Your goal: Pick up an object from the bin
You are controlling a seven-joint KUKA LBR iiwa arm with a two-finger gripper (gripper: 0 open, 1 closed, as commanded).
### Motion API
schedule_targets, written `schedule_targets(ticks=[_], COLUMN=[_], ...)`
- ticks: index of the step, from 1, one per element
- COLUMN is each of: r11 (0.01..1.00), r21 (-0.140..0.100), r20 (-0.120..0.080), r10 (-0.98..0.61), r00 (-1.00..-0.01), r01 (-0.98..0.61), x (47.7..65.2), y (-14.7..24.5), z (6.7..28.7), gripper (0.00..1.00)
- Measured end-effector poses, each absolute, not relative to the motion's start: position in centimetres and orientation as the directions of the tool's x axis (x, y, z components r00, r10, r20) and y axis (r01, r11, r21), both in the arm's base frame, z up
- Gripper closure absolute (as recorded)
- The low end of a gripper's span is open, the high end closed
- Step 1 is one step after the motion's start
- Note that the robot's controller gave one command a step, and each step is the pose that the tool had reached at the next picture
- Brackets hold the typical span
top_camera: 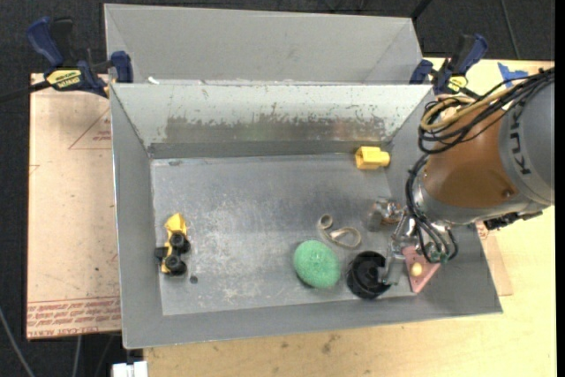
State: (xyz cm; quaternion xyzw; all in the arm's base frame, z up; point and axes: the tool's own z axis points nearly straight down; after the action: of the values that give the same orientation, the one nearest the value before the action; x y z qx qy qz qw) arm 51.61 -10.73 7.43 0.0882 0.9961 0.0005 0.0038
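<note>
At the bin's left front lies a yellow toy with black wheels point(174, 245); right of centre sit a green ball point(316, 265), a pale loop point(338, 233) and a black round piece point(365, 275), with a yellow block point(372, 157) at the back wall. The gripper point(402, 236) is low in the front right corner, between the black piece and a pink piece point(420, 271). Whether it is released or clenched cannot be told, and nothing is seen in its grasp.

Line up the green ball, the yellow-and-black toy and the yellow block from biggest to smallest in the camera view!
1. green ball
2. yellow-and-black toy, longer but thinner
3. yellow block, clearly smallest
</note>
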Motion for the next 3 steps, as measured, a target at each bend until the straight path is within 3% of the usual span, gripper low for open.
schedule_targets(ticks=[1, 2, 3], r11=[1.000, 0.975, 0.975], r21=[0.001, 0.003, 0.003], r20=[-0.010, -0.004, -0.004], r10=[0.012, 0.224, 0.224], r00=[-1.000, -0.975, -0.975], r01=[0.012, 0.224, 0.224], x=[49.5, 48.4, 48.4], y=[-12.9, -9.0, -9.0], z=[7.3, 7.3, 7.3], gripper=[0.00, 1.00, 1.00])
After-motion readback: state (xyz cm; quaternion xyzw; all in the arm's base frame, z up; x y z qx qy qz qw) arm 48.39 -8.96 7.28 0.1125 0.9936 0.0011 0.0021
